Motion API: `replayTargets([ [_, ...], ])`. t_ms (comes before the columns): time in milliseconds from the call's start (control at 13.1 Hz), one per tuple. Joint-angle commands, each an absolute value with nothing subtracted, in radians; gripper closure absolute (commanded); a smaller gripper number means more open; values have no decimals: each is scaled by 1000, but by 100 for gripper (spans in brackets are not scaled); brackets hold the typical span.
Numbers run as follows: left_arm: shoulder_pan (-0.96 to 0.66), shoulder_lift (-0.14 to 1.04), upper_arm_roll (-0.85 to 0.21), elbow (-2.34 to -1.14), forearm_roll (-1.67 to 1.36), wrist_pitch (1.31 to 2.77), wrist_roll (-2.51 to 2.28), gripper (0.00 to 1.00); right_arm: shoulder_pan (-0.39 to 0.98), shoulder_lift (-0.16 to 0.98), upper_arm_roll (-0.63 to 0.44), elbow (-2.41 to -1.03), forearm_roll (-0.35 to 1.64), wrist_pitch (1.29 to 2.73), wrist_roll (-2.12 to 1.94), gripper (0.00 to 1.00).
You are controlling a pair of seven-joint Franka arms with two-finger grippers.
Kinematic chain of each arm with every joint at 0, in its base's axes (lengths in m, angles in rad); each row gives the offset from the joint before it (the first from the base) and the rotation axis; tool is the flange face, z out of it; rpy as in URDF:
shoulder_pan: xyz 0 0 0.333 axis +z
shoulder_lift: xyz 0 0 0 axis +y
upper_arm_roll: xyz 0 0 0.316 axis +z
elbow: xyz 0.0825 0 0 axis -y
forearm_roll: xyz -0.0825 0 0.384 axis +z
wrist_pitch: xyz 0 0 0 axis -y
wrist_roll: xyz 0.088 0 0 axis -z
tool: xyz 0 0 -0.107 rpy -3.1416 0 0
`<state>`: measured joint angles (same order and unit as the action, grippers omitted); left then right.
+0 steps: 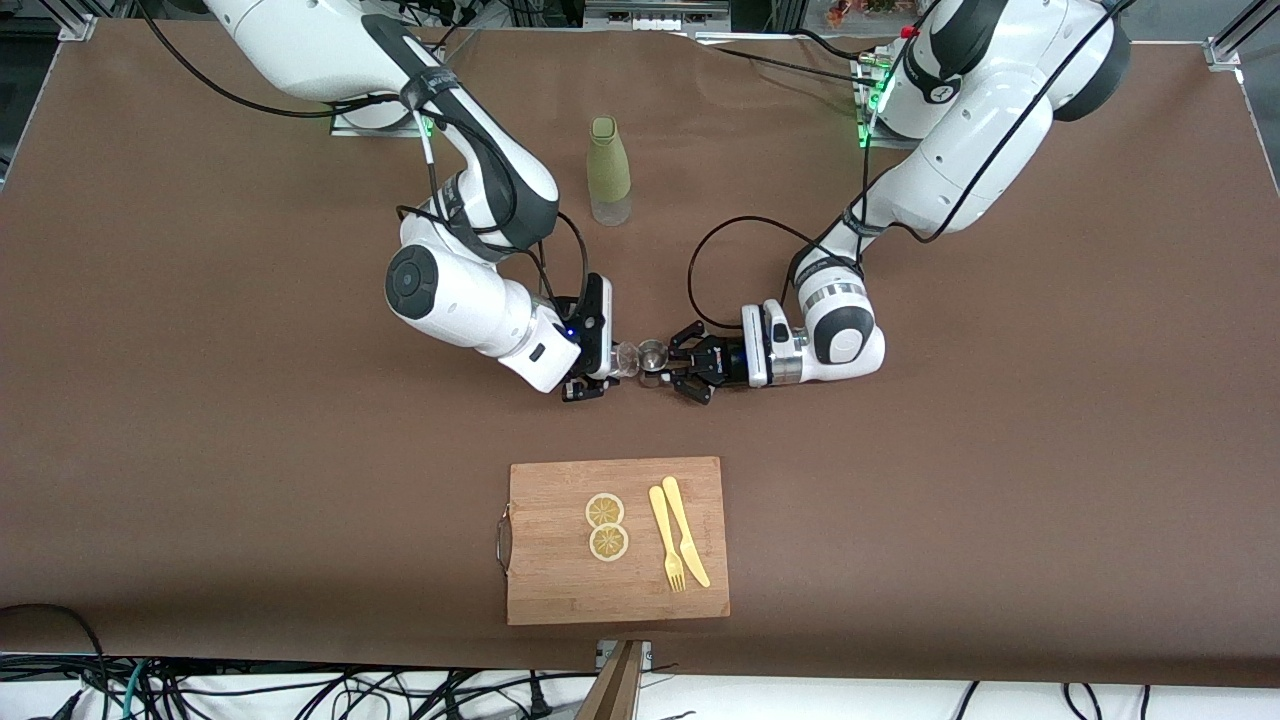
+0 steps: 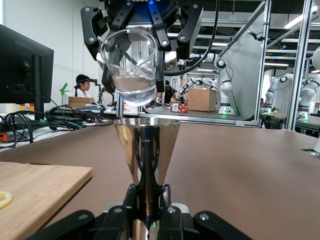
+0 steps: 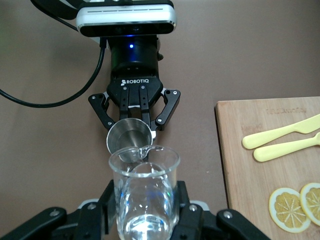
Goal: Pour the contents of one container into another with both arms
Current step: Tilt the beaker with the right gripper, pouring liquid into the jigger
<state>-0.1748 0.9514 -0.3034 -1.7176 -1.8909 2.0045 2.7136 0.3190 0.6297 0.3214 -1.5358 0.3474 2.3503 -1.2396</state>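
Observation:
A clear glass beaker (image 1: 626, 357) (image 3: 145, 172) with a little water in it is tilted over the middle of the table, with my right gripper (image 1: 612, 362) (image 3: 145, 197) shut on it. Its spout sits just above the rim of a small steel measuring cup (image 1: 653, 354) (image 3: 130, 139). My left gripper (image 1: 672, 365) (image 2: 148, 192) is shut on the narrow waist of that cup (image 2: 147, 145). In the left wrist view the beaker (image 2: 131, 65) hangs over the cup and the water lies low in it. I see no stream between them.
A green bottle (image 1: 610, 170) stands nearer the arms' bases. A wooden cutting board (image 1: 560, 590) (image 3: 240, 165) lies nearer the front camera, with two lemon slices (image 1: 606, 525) and a yellow fork and knife (image 1: 678, 545) on it.

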Motion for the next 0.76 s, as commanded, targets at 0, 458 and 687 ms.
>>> replayTargets([
  [0, -189, 931, -313, -1720, -1944, 2057, 2807, 100, 325, 558, 314, -1601, 321, 2352, -1223, 92],
  [458, -189, 927, -336, -1717, -1963, 2102, 2807, 100, 345, 541, 316, -1601, 229, 2352, -1221, 92],
  [687, -189, 928, -336, -1717, -1962, 2102, 2809, 100, 367, 540, 316, -1595, 91, 2358, -1145, 92],
])
